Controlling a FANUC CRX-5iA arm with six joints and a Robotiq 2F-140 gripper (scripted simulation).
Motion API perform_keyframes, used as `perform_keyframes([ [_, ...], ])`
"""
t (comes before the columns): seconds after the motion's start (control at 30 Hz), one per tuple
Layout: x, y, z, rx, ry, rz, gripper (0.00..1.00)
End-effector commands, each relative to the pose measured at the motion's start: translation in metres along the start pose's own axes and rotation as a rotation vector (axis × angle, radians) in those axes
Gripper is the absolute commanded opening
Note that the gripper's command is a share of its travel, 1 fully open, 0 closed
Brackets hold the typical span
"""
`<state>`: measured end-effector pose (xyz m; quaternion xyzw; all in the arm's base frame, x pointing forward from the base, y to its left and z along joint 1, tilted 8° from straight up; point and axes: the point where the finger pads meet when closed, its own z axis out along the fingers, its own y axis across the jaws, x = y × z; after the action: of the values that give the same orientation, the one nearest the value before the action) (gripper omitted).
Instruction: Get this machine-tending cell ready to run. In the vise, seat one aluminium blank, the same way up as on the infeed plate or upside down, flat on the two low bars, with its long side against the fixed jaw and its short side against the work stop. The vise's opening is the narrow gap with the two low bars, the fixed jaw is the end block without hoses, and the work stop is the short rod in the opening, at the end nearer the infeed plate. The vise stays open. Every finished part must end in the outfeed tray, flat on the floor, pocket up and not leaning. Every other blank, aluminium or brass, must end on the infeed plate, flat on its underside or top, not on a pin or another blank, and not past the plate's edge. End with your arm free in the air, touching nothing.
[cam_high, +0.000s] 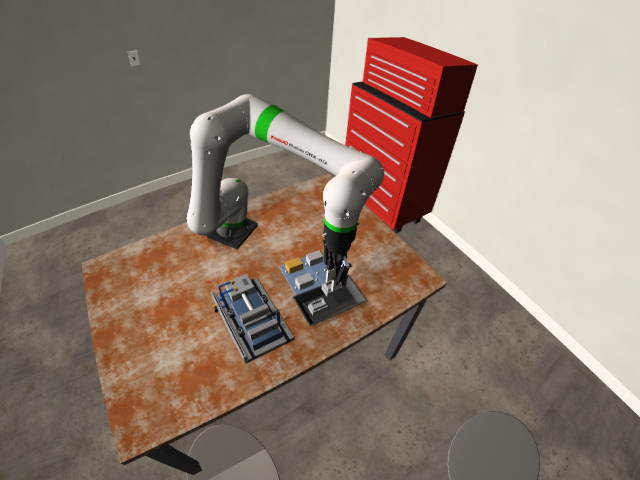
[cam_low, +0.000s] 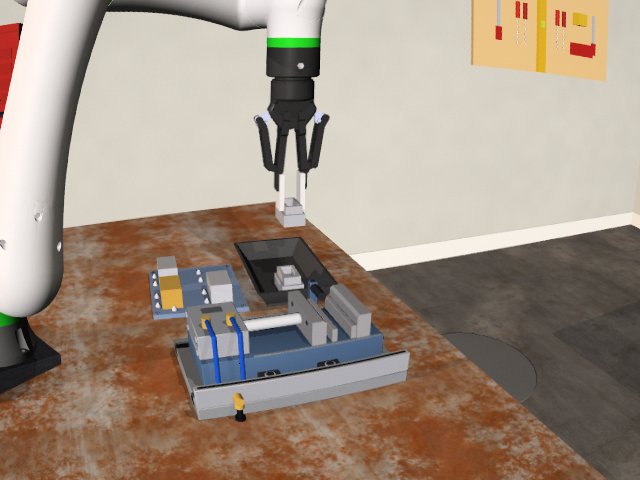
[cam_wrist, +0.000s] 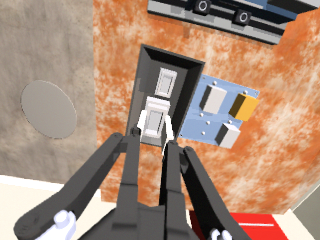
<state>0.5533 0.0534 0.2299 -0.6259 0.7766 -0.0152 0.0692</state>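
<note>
My gripper (cam_low: 290, 198) is shut on a grey finished part (cam_low: 290, 212) with its pocket up, held in the air above the far end of the black outfeed tray. In the wrist view the held part (cam_wrist: 156, 120) hangs over the tray. A second finished part (cam_low: 288, 277) lies flat in the tray, pocket up. The blue infeed plate (cam_low: 196, 289) carries a brass blank (cam_low: 171, 292) and two aluminium blanks (cam_low: 166, 265) (cam_low: 219, 286). The vise (cam_low: 289, 330) stands open, and its gap looks empty.
The tray sits close to the table's edge (cam_high: 392, 310). The arm's base (cam_high: 232, 227) stands at the back of the table. A red tool cabinet (cam_high: 408, 129) stands behind the table. Two round stools (cam_high: 493, 444) stand on the floor.
</note>
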Motion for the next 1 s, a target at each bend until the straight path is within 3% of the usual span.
perform_keyframes([
  [0.0,-0.041,0.007,-0.001,0.003,0.002,0.011,0.00],
  [0.27,-0.062,0.013,-0.002,0.004,0.001,0.016,0.00],
  [0.97,-0.062,0.013,-0.002,0.004,0.001,0.016,0.00],
])
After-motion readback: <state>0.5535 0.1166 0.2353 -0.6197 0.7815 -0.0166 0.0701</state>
